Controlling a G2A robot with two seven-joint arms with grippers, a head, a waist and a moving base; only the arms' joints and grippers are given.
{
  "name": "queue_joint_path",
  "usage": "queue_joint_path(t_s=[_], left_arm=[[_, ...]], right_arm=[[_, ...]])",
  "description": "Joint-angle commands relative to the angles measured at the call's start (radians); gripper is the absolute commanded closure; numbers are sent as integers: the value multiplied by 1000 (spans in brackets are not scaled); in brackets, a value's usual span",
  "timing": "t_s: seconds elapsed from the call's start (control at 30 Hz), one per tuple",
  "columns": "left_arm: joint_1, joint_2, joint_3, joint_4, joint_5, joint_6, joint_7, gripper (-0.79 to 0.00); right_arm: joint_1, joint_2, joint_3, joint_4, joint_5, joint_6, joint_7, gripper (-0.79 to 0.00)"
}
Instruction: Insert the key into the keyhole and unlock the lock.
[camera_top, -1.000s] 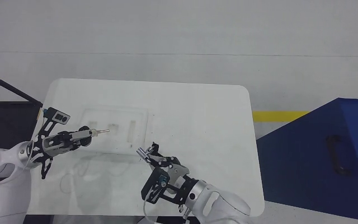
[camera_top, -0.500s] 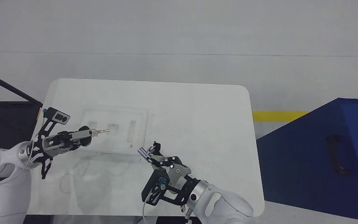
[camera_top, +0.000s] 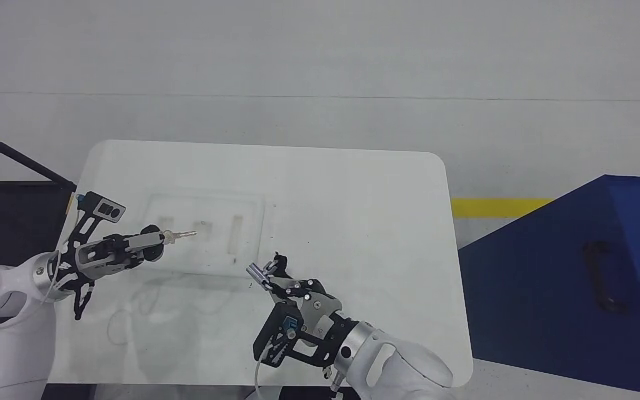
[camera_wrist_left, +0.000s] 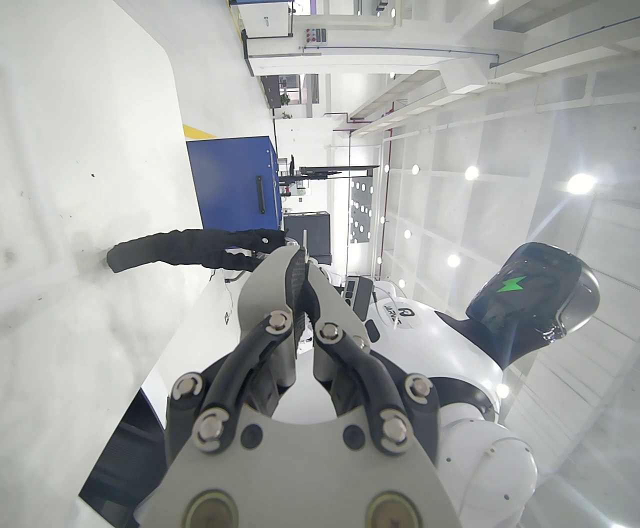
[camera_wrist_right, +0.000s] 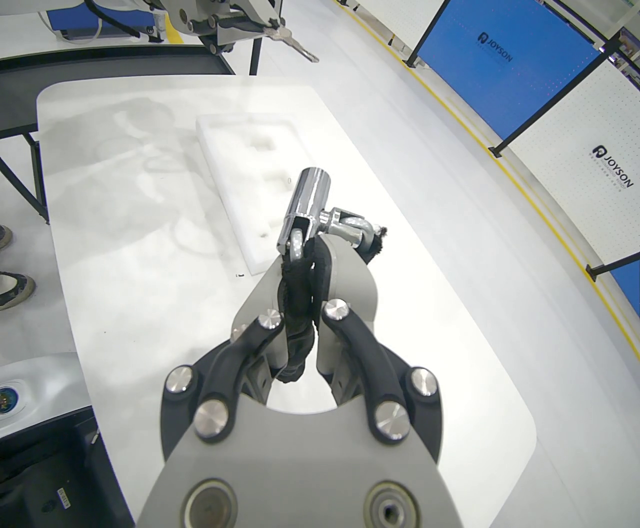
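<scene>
Alignment matters most in this step, I judge. Nearest, the right tool (camera_wrist_right: 306, 249) is clamped shut on the chrome cylinder lock (camera_wrist_right: 307, 200) at its shackle (camera_wrist_right: 352, 226) end. It should hold that grip rigid and turn the keyhole end to face the incoming blade. Which end carries the keyhole I cannot tell. The left tool (camera_wrist_right: 264, 25), farther off, is pinched shut on the head of the key (camera_wrist_right: 299, 46). It should bring the blade onto the cylinder's own line before closing the gap, advance slowly, and twist only once the blade is fully seated. The lock is held in the air above the tabletop (camera_wrist_right: 425, 325), just on the near side of the white foam tray (camera_wrist_right: 225, 131). Its long axis stands tilted, with the rounded upper end leaning away from the right tool toward the tray. The key is well apart from the lock, held in the air over the tray's left end. Its long axis runs close to level, sloping slightly up. The tip points away from the left tool, across the tray toward the robot's right side, and not yet along the cylinder's axis.
</scene>
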Motion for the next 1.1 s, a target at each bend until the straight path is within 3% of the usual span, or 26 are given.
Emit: queue_joint_path(t_s=[0.0,0.13,0.23,0.4,0.53,0.7,1.07], left_arm=[[0,0,0,0,0,0,0,0],[0,0,0,0,0,0,0,0],[0,0,0,0,0,0,0,0],[0,0,0,0,0,0,0,0],[0,0,0,0,0,0,0,0],[0,0,0,0,0,0,0,0],[0,0,0,0,0,0,0,0]], right_arm=[[0,0,0,0,0,0,0,0],[1,0,0,3,4,-3,-9,0],[35,3,45,34,111,-89,-21,0],[183,18,186,131,410,-430,16,0],[303,28,243,252,700,-611,79,0],[443,50,178,318,954,-611,178,0],[422,50,173,341,986,-586,142,0]])
